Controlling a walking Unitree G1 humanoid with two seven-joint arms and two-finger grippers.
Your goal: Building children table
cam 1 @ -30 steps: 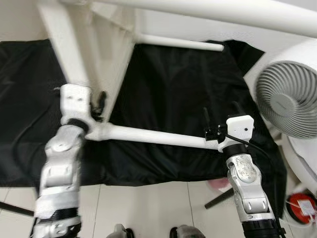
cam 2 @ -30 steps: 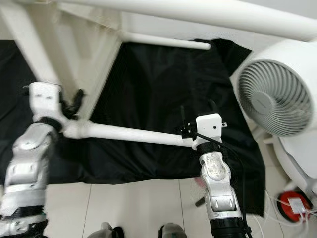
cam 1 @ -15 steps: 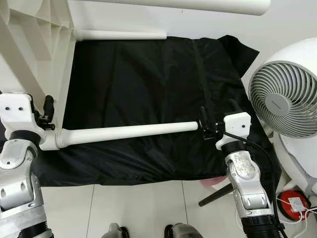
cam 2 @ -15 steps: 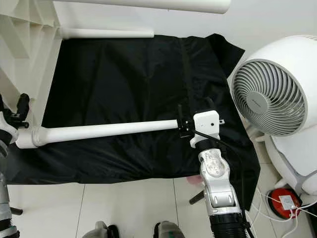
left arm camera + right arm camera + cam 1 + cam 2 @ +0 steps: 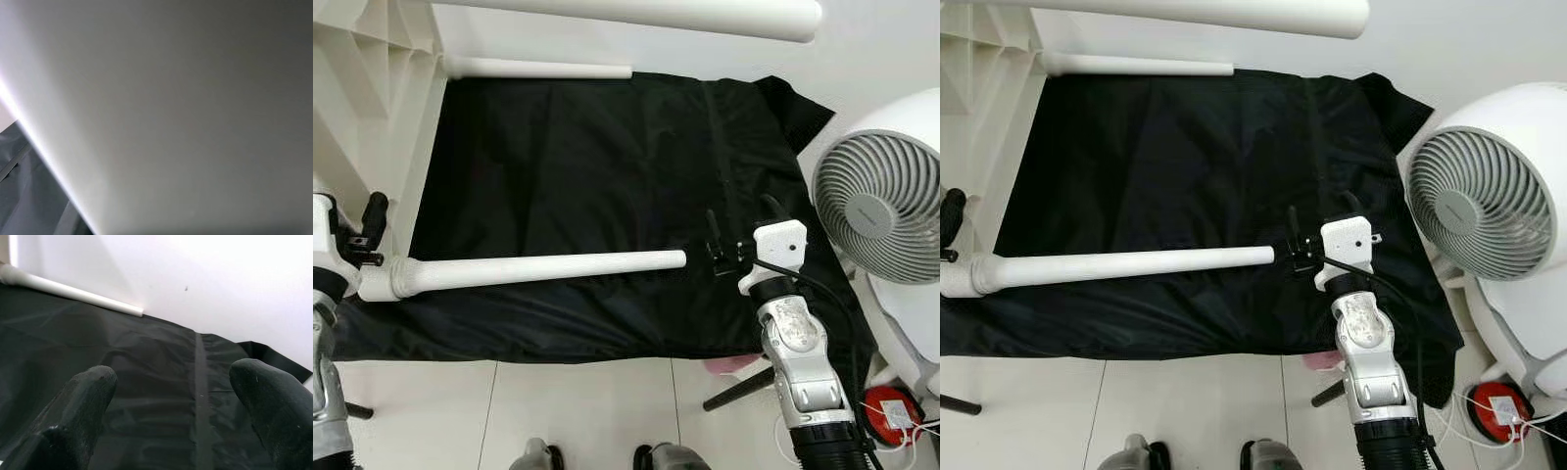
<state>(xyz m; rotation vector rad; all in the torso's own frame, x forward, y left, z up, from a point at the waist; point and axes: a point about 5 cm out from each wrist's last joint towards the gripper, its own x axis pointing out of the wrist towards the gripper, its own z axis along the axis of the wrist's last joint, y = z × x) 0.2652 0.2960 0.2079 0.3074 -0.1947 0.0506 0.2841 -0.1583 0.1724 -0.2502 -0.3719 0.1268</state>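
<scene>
Now lets go of leg: right gripper wide, just right of its end; left gripper unclear, near joint.

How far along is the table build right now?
Partly built: the white table frame lies on the black cloth with legs attached. The near leg sits beside the left gripper. The right gripper hovers open, apart from its free end. Standing the table upright remains.

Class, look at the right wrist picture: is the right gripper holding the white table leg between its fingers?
No. The right gripper is open, its two fingers apart with black cloth showing between them.
</scene>
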